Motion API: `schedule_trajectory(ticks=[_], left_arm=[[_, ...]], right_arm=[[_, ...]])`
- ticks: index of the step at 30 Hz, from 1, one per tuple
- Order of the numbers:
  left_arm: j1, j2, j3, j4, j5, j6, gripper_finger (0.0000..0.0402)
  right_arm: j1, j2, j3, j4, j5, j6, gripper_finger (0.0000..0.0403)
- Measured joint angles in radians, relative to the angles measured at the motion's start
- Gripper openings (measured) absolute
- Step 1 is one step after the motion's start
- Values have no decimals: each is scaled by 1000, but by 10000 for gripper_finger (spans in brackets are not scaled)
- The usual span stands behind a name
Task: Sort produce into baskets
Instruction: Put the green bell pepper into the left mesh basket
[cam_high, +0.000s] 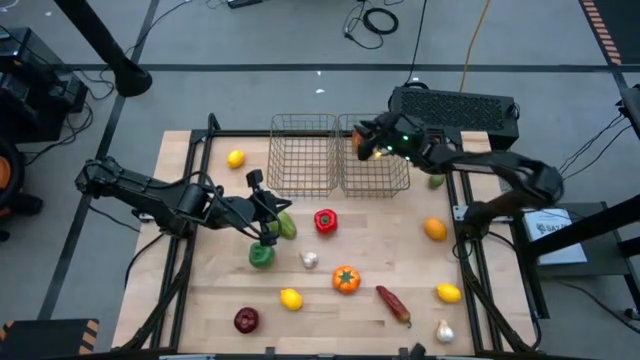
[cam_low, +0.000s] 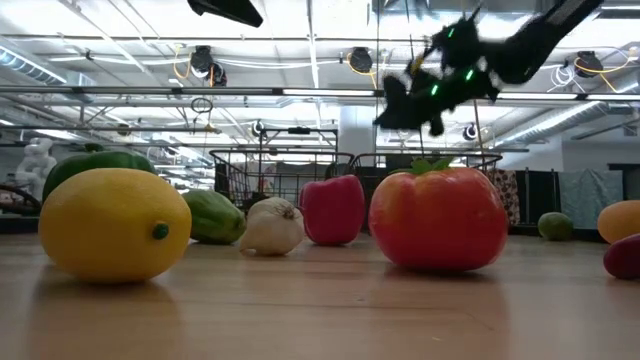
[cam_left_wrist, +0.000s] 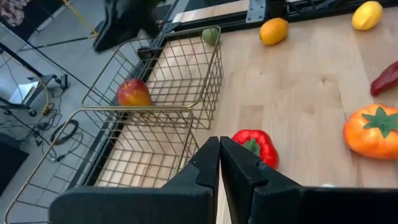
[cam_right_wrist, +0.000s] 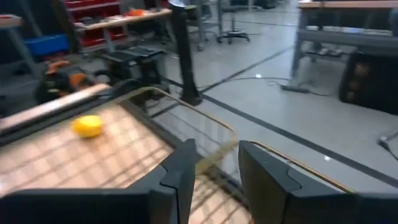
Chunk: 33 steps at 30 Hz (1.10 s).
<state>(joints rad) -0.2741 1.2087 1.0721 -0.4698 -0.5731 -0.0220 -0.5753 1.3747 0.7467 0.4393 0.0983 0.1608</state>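
Nearest the front edge of my table (cam_high: 200, 300) lie a dark red apple (cam_high: 246, 320), a lemon (cam_high: 290, 298), a red chilli (cam_high: 393, 304), a second lemon (cam_high: 449, 293) and a garlic bulb (cam_high: 444, 331) at the right corner. Just behind them sits the orange tomato with its green stalk (cam_high: 346, 279), and a second garlic bulb (cam_high: 310, 260) beside a green pepper (cam_high: 261, 255).

My left gripper (cam_high: 268, 215) hangs over the middle of the table, above a paler green vegetable (cam_high: 286, 225), with my fingers (cam_left_wrist: 208, 165) pressed together and nothing between them. A red bell pepper (cam_high: 325, 221) lies just to the right of it, and an orange (cam_high: 434, 229) rests well off toward the right rail.

Farther back stand the two wire baskets, side by side and touching. The left basket (cam_high: 303, 155) shows bare wood through its mesh. The right basket (cam_high: 375, 170) holds a red-and-yellow apple (cam_left_wrist: 133, 93) on its floor, near the far wall. My right gripper (cam_high: 368, 140) is above that basket's far left corner; my jaws stand released, parted over the gold rim, holding nothing. A third lemon (cam_high: 235, 158) lies to the left of the baskets, and a small green fruit (cam_high: 436, 181) sits just outside the right basket. Behind the table's back rail is a black box (cam_high: 455, 108).
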Motion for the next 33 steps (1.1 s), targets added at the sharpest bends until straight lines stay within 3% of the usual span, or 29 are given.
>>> schedule_trajectory(ticks=[9,15,26,33], left_arm=[[-54,-27,0,-1,0,-36,22],[-91,-77,0,-52,0,-189,22],[-204,-25,0,-476,10,-733,22],[-303,59,0,-510,69,-904,22]], right_arm=[[214,-372,0,-292,-1,-7,116],[345,-523,0,-454,-1,2,116],[410,-560,0,-557,0,-7,116],[417,-546,-1,-584,0,45,116]])
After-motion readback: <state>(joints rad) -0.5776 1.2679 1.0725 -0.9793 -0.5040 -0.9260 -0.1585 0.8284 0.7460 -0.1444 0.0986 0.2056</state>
